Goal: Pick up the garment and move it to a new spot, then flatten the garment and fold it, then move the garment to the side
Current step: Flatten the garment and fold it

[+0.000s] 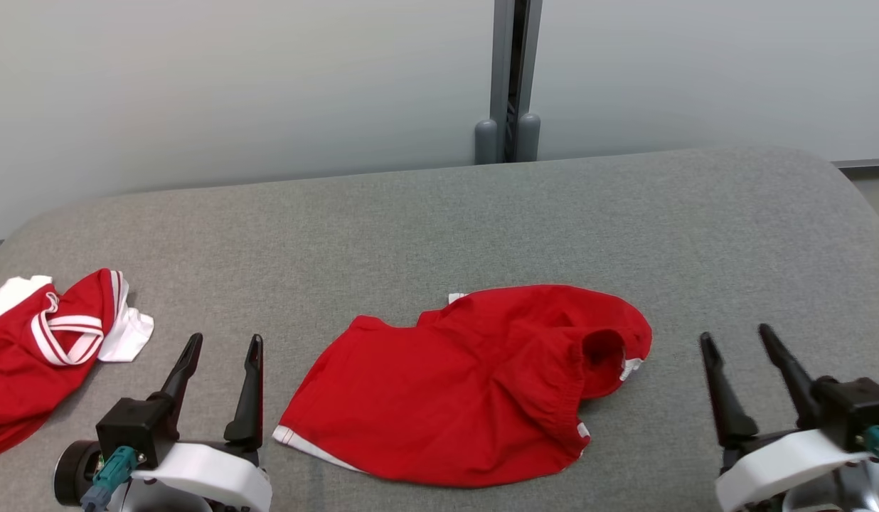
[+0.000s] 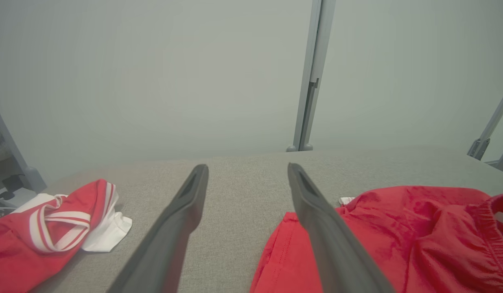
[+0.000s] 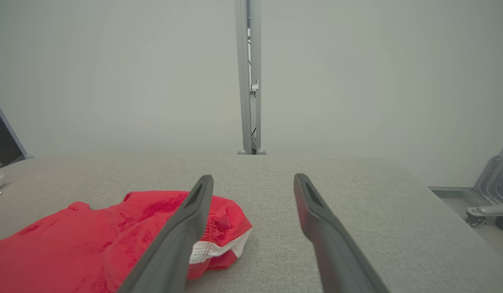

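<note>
Pad (image 1: 439, 227): L pincer (image 1: 225, 338), R pincer (image 1: 734, 331) wide

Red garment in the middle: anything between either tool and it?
Nothing visible. Only bare grey surface separates the red garment from the open left tool and the open right tool. The red-and-white garment lies off to the left, outside both paths.

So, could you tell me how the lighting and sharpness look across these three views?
Head view: soft even light, red garment sharp, faint shadow under its edge. Left wrist view: near jaws blurred, wall post leans, likely lens distortion. Right wrist view: jaws likewise soft, grey surface evenly lit, no glare.
</note>
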Tool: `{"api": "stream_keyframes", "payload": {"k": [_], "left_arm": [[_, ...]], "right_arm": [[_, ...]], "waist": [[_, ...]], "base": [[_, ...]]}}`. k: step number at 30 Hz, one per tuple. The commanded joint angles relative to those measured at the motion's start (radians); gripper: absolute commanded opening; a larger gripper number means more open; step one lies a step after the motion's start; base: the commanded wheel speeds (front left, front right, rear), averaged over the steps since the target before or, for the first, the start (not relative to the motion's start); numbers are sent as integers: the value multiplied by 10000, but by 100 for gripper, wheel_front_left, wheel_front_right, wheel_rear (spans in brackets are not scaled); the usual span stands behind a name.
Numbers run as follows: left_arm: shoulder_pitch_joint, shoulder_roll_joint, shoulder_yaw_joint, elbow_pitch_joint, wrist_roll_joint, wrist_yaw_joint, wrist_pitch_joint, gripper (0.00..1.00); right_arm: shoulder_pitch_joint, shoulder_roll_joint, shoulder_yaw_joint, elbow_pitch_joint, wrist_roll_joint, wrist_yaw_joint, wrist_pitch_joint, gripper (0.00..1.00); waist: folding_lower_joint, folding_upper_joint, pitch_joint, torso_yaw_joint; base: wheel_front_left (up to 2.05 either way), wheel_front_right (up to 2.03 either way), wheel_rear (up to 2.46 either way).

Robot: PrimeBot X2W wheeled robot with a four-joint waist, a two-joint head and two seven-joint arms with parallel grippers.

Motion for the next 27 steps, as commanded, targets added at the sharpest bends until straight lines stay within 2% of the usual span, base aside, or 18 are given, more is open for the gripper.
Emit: {"api": "stream_keyframes", "payload": {"k": [1, 10, 19, 21, 22, 27], "left_arm": [[-198, 41, 15, -2, -24, 11, -6, 100], [-569, -73, -61, 20, -61, -71, -130, 100], [-953, -269, -127, 342, -114, -175, -421, 100], [-1010, -292, -127, 415, -122, -196, -474, 100], [-1015, -315, -130, 449, -141, -190, -489, 100], [-1107, -328, -77, 496, -159, -121, -508, 100]], "right_arm": [[-105, -115, 167, 54, -21, -3, 145, 100], [-128, -912, 2212, 839, 159, -5, 907, 100], [-633, -1428, 3536, 1832, 451, -5, 1107, 100], [-799, -1565, 3859, 2032, 543, -5, 1238, 39], [-873, -1655, 4000, 2088, 595, -5, 1303, 0], [-1116, -2197, 4756, 1922, 877, -5, 1964, 0]], "waist": [[0, 0, 74, 54], [0, 0, 810, 619], [0, 0, 1432, 968], [0, 0, 1498, 967], [0, 0, 1514, 958], [0, 0, 1604, 816]], "base": [[0, 0, 0], [0, 0, 0], [0, 0, 0], [0, 0, 0], [0, 0, 0], [0, 0, 0]]}}
